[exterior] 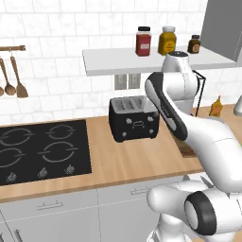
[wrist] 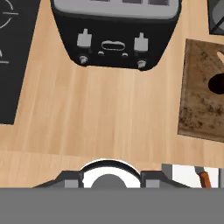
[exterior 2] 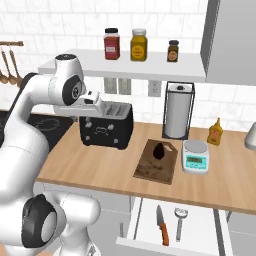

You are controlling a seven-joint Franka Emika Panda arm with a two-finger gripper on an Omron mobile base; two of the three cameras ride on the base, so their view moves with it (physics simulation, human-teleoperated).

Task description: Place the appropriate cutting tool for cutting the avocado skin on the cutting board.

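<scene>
Hanging gripper: up high over the wooden counter, in front of the toaster; I cannot tell if its fingers are apart or together.
Knife: lying in the open drawer under the counter, orange handle toward the front, beside a silver tool.
Cutting board: flat on the counter, right of the toaster.
Avocado: sitting on the board.
Scale: just right of the board.
</scene>
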